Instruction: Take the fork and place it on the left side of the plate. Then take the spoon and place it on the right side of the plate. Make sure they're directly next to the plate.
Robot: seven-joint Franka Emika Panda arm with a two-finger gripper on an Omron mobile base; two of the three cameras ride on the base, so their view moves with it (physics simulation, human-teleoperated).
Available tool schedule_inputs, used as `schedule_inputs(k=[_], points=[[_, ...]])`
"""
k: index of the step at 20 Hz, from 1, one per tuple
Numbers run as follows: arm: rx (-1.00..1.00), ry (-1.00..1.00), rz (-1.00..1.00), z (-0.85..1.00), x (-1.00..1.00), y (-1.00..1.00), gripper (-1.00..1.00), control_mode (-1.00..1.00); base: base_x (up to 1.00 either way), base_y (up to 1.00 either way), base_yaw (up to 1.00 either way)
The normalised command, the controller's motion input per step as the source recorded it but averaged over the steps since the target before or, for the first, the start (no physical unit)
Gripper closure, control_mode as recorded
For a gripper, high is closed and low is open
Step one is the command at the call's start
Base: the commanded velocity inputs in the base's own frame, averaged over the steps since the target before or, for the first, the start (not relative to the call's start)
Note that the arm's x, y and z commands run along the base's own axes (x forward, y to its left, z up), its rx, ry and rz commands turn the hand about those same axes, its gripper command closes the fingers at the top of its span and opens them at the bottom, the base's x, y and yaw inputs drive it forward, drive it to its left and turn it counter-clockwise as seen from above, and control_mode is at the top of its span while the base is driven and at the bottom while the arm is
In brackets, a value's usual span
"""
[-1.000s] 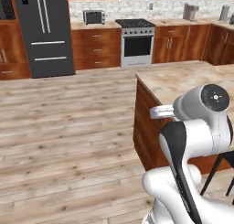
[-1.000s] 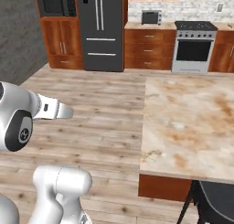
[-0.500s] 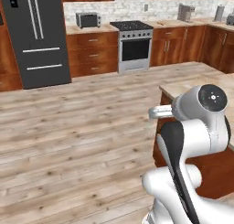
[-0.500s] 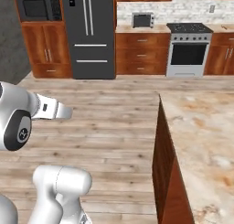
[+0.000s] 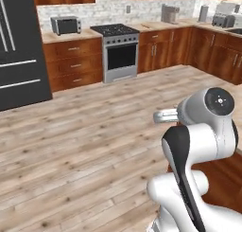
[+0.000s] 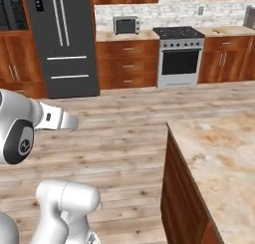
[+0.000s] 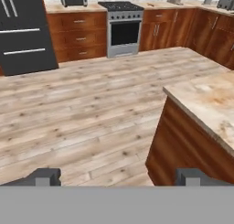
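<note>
The fork, the spoon and the plate are out of view. In the hand view my gripper [image 7: 119, 177] is open: its two dark fingertips [image 7: 43, 176] stand wide apart at the bottom, with nothing between them. It looks over the wooden floor toward the near corner of a kitchen island [image 7: 205, 104], which has a beige stone top and brown wooden sides. The part of the island top [image 6: 224, 158] that shows is bare.
A dark fridge [image 6: 62, 39] stands at the back left. To its right are wooden cabinets with a toaster oven [image 5: 66, 24] on top, then a steel stove [image 5: 120, 51]. More counters run along the far right wall. Open wooden floor [image 5: 85, 131] lies ahead.
The whole picture has shifted, so the base has moved. The island has slid to the right in both base views, and the fridge and stove sit closer. The arm's pose and the open gripper are unchanged.
</note>
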Motion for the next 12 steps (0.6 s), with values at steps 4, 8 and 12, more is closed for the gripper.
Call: schedule_inputs(k=[4,8,12], points=[[0.00,0.00,0.00,0.00,0.00,0.00,-1.00,1.00,1.00,0.42,-0.34],[0.00,0.00,0.00,0.00,0.00,0.00,-1.00,1.00,1.00,0.47,-0.33],[0.00,0.00,0.00,0.00,0.00,0.00,-1.00,1.00,1.00,0.49,-0.31]])
